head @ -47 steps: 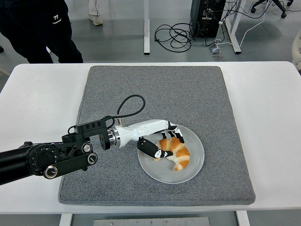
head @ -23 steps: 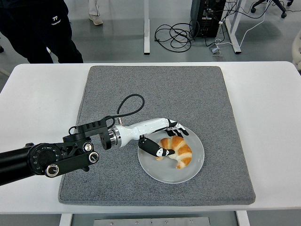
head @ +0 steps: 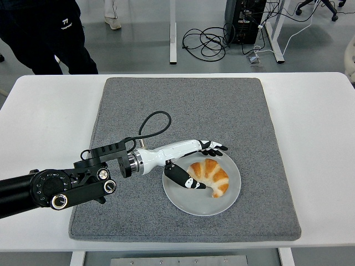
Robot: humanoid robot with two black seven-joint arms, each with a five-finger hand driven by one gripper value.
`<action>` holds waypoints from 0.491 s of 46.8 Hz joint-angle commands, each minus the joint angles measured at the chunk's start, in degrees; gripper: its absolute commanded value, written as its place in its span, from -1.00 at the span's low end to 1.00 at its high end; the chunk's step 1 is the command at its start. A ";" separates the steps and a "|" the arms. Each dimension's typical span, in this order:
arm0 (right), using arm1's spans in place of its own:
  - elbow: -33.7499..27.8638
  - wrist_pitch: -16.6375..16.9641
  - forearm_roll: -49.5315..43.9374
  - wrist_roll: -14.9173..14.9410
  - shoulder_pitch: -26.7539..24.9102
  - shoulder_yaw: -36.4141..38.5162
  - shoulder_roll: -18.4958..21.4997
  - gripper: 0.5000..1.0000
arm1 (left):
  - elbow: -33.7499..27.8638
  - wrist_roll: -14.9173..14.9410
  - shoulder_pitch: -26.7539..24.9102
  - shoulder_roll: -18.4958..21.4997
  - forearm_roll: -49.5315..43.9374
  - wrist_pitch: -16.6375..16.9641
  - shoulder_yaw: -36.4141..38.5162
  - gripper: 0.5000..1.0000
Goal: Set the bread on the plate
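1. Head view: grey office floor fills the top of the scene, with a person in dark clothing (head: 47,33) standing at the far left edge of the table, a coil of black cables (head: 204,41) on the floor, and white desk legs beyond.
2. Head view: below that, a white table (head: 319,138) spans the picture, and a large grey felt mat (head: 183,105) covers its middle.
3. Head view: on the near half of the mat sits a pale round plate (head: 202,206), slightly right of centre.
4. Head view: the bread (head: 211,174), a golden croissant, lies on the plate, in its middle and towards the right side, curved like a crescent.
5. Head view: my left hand (head: 194,163) reaches in from the left on a black arm with a white forearm, a black cable looping above the wrist.
6. Head view: my fingers (head: 213,147) are spread flat along the plate's far rim, just beyond the bread, while my thumb lies on the plate at the bread's left end; the hand is loose and grips nothing.
7. Head view: I cannot tell whether my thumb tip touches the crust.
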 commanded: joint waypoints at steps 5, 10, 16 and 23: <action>0.00 0.01 0.00 0.00 -0.03 0.00 0.00 1.00 | -2.57 0.47 -0.09 1.73 -0.77 0.22 -0.69 0.51; 0.00 0.00 0.00 0.00 0.05 0.00 0.00 1.00 | -3.46 0.55 -0.17 2.79 -2.88 0.22 -1.83 0.54; 0.00 0.01 0.00 0.00 -0.03 0.00 0.00 1.00 | -3.37 0.47 -0.61 4.10 -6.39 0.04 -3.59 0.65; 0.00 0.00 0.00 0.00 0.05 0.00 0.00 1.00 | -3.37 0.38 -0.88 5.07 -9.21 -0.13 -5.26 0.70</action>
